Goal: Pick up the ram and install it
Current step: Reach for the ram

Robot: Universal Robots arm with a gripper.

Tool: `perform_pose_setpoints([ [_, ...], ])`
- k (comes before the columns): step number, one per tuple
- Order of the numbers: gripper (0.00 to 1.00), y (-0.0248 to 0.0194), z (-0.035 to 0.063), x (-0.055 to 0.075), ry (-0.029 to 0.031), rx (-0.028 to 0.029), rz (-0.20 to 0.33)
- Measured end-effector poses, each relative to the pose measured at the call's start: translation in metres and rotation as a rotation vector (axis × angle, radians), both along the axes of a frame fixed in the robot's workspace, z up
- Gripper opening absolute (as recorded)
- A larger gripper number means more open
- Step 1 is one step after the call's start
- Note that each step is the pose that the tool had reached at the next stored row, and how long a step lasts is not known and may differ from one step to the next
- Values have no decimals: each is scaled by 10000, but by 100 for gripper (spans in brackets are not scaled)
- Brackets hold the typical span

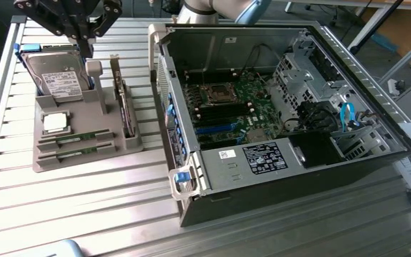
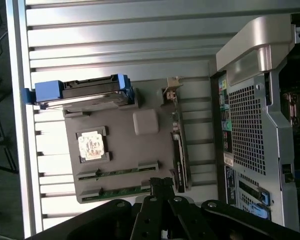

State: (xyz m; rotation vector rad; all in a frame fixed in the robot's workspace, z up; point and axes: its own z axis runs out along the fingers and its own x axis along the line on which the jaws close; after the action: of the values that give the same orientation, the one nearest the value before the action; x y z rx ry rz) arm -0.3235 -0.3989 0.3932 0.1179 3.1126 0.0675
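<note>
Ram: two green sticks lie flat in parallel slots at the near end of the grey tray. They are the far ram stick (image 1: 75, 138) (image 2: 117, 172) and the near ram stick (image 1: 75, 152) (image 2: 121, 190), and nothing touches either.
Gripper: the gripper (image 1: 85, 49) (image 2: 160, 184) has its fingers pressed together and carries nothing. In the exterior view it hangs above the far end of the tray, well apart from both sticks.
Tray: the tray (image 1: 84, 120) (image 2: 125, 150) sits on the exterior view's left, beside the case.
Processor chip: the processor chip (image 1: 54, 122) (image 2: 91, 145) is square and silver. It sits in a pocket just beyond the far ram stick.
Hard drive: the hard drive (image 1: 61, 77) (image 2: 85, 95) has blue rails and stands tilted at the tray's far end.
Expansion card: the expansion card (image 1: 126, 107) (image 2: 180, 160) is dark and stands upright on edge along the tray side nearest the case.
Computer case: the computer case (image 1: 263, 160) lies on its side on the exterior view's right with its panel off — the motherboard (image 1: 241, 107) is exposed.
Table: the table (image 1: 84, 203) is slatted metal and carries the tray and the case.
</note>
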Motion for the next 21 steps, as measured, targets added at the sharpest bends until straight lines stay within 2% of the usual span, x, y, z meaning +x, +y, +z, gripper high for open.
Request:
perform_pose_setpoints([
  [7, 11, 0, -1, -172, -1, 1, -1],
  [14, 11, 0, -1, -291, -1, 1, 0],
  [21, 11, 0, -1, -296, -1, 1, -1],
])
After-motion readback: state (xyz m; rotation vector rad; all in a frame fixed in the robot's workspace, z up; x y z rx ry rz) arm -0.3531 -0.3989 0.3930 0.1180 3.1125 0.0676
